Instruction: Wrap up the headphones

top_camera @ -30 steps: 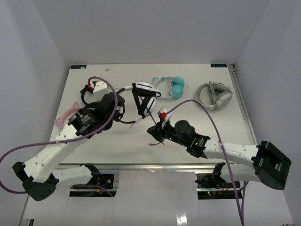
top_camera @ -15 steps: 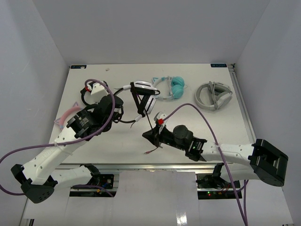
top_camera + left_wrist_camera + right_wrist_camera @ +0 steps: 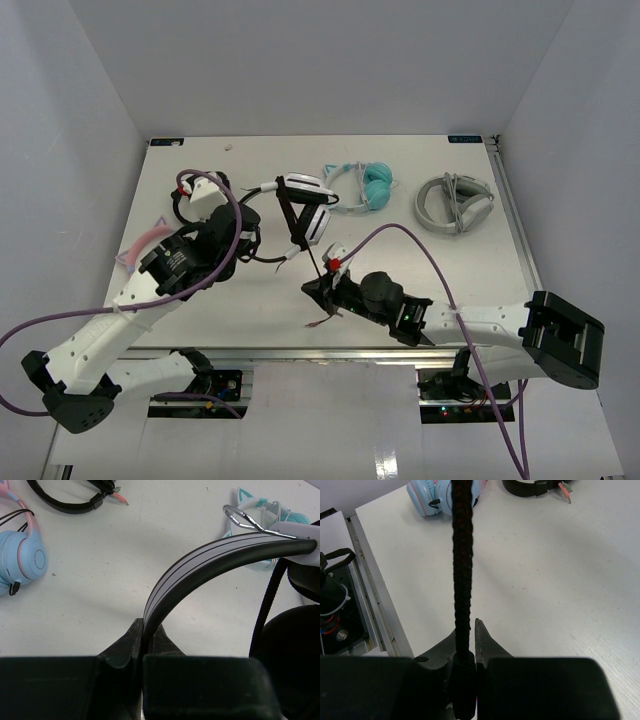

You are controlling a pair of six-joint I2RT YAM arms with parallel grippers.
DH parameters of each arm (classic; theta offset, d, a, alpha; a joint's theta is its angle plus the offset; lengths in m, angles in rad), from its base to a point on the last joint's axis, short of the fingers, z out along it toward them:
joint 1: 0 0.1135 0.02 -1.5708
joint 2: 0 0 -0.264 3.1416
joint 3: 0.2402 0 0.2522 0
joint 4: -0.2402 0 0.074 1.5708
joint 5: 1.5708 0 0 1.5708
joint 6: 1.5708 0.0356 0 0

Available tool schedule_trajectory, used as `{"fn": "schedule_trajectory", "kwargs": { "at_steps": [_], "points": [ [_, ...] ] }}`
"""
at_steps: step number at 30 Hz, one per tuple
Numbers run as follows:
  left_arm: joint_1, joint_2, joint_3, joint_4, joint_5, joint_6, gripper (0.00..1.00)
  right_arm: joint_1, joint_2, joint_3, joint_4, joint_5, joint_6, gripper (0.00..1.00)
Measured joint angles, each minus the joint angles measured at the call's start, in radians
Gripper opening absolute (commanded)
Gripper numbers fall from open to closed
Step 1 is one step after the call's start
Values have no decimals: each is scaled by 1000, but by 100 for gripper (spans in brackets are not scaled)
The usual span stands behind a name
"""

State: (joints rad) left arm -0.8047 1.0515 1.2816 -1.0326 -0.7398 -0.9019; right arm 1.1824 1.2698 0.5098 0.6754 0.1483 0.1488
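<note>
Nearer the edge [image 3: 250,349], right end effector [image 3: 465,645] pinches cable [image 3: 462,555]; left end effector [image 3: 142,640] clamps headband [image 3: 200,560].

1. The headphones [image 3: 308,205] are at mid-counter [image 3: 430,280], nearer the far edge.
2. Their cable [image 3: 461,555] runs toward the near edge.
3. Cat-ear headphones [image 3: 372,186] lie just right of them.
4. Cable-wrapped headphones [image 3: 455,203] lie farther right, near the right edge.
5. A slim-band headset [image 3: 177,210] lies toward the far-left corner.
6. Another headset [image 3: 22,555] lies before it, at the left edge.
</note>
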Motion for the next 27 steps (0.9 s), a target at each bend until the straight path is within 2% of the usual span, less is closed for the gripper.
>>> {"fn": "schedule_trajectory", "kwargs": {
  "at_steps": [4,12,27],
  "points": [
    [0,-9,0,-19,-8,0,0,2,31,0,33,0,-4,9],
    [0,-24,0,-3,37,-2,0,5,61,0,46,16,-25,25],
    [3,-127,2,30,135,-2,0,9,102,0,50,55,-118,32]
  ]
}}
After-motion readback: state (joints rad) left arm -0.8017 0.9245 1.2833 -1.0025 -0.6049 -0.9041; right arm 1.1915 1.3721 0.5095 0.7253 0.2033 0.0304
